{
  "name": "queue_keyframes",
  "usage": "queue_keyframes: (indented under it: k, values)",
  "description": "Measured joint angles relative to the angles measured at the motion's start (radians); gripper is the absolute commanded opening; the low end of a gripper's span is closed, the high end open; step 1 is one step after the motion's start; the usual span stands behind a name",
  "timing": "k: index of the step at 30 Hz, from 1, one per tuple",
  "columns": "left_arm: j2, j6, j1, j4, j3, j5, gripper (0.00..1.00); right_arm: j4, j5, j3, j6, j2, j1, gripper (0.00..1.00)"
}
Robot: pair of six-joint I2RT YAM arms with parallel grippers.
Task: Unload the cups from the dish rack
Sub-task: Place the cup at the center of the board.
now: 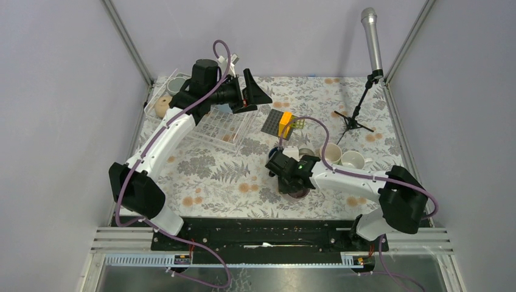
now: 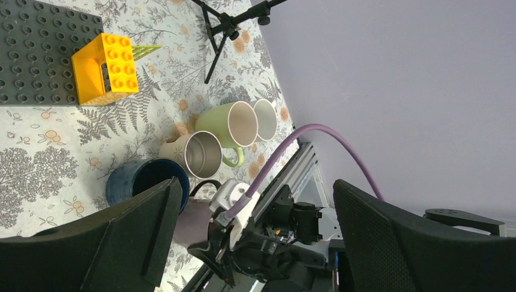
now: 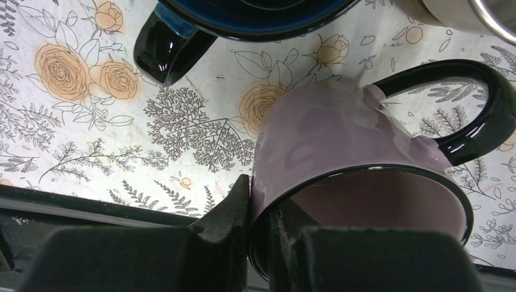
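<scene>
That mauve mug (image 3: pixel 341 134) looks like glazed ceramic or enamel to me: glossy lilac body, shiny black handle (image 3: pixel 481 103), thin black line round the rim. So I'd expect it to be rigid, a bit hefty for its size, slick under rubber pads, and happy to chip if it clanks into its neighbours. The right claw (image 3: pixel 258 201) has it pinched through the wall near the rim, one finger outside and one inside, on the side away from the handle. Seems a sensible place to grab, since the handle loop is smooth and would probably swivel. A rim pinch holds it off-centre though, so I'd guess it wants to tip if the squeeze is weak. It's upright, low over the flowery table (image 3: pixel 91 121), just beside the navy mug (image 3: pixel 255 12); can't tell if the bottom is touching down. From the left wrist cam you can see the steel mug (image 2: pixel 204 153), green mug (image 2: pixel 228 125) and white mug (image 2: pixel 266 118) lined up close by. The left claw (image 1: pixel 255 91) is spread wide with nothing in it, up by the dish rack (image 1: pixel 234 131) at the far left, where a grey mug (image 1: pixel 176 84) and a tan mug (image 1: pixel 161 106) are waiting.
</scene>
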Motion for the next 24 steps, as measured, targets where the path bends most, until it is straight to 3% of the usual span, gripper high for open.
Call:
queue_keyframes:
  k: [12, 17, 24]
  values:
    - [0.0, 0.015, 0.0, -0.003, 0.005, 0.0, 0.99, 0.021, -0.004, 0.081, -0.064, 0.102, 0.001, 0.0]
    - [0.0, 0.022, 0.0, -0.01, 0.005, 0.0, 0.99, 0.008, -0.009, 0.107, -0.08, 0.128, 0.001, 0.1]
    - [0.0, 0.025, 0.0, -0.024, 0.005, -0.002, 0.99, 0.0, -0.012, 0.122, -0.092, 0.149, 0.001, 0.33]
